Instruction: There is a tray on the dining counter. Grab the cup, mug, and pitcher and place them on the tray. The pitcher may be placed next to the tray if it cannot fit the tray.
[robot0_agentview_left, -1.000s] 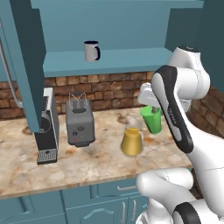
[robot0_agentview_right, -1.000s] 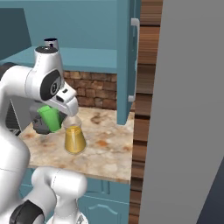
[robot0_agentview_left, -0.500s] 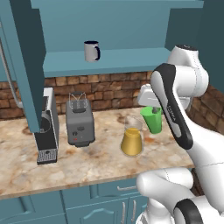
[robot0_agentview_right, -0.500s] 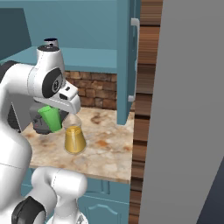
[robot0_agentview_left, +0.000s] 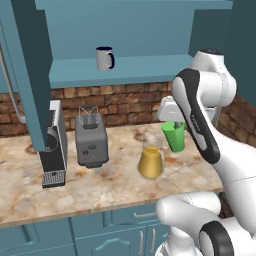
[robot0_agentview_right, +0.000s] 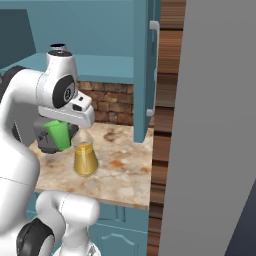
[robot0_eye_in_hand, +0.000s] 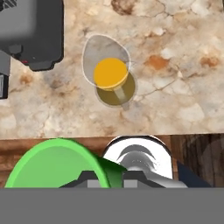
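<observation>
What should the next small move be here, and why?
Probably lift the cup a bit higher and carry it clear. The hand appears shut on its rim, holding it in the air in front of the worktop, well away from the pitcher. Going up first should avoid clipping anything on the way.

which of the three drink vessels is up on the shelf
The grey mug with the dark handle. It stands on the teal shelf, while the green cup is held in the air by the hand and the pitcher is down at worktop level.
</observation>
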